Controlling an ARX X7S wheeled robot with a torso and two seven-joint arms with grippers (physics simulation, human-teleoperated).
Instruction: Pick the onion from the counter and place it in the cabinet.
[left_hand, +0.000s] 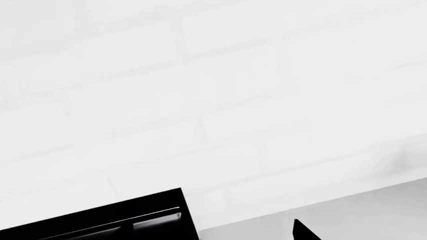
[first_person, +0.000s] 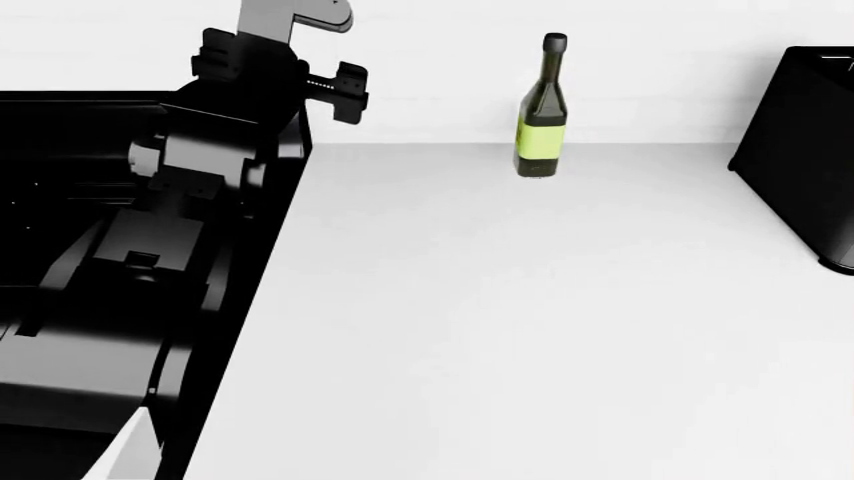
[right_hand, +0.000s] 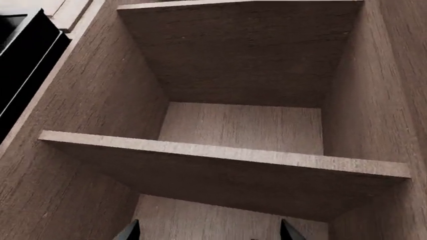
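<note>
Two dark fingertips (right_hand: 130, 231) of the right tool (right_hand: 208, 232) stand well apart at the edge of the right wrist view. The tool is spread, and nothing shows in the part of the gap that can be seen. It points into the open brown wood-grain cabinet (right_hand: 80, 165), under a flat wooden shelf board (right_hand: 227, 157) with a second compartment above.

The small round dark-red onion appears in no view. It is not on the visible part of the broad white table (first_person: 534, 320) and not on the shelf. I cannot tell whether it sits low between the fingers, out of frame, or lies on the cabinet floor below the view.

If it is still loosely cradled there, the main risk is that a glossy round thing rolls off toward the cabinet's front lip. That is likelier if the tool is not far enough inside. A careless lift could also knock the fingers against the shelf board's front edge.

The left tool (first_person: 334, 90) hangs over the black stove top (first_person: 54, 130); whether it is spread or clenched cannot be told. A sideways swing could topple the dark glass bottle with the green label (first_person: 541, 110) standing upright near the wall.
</note>
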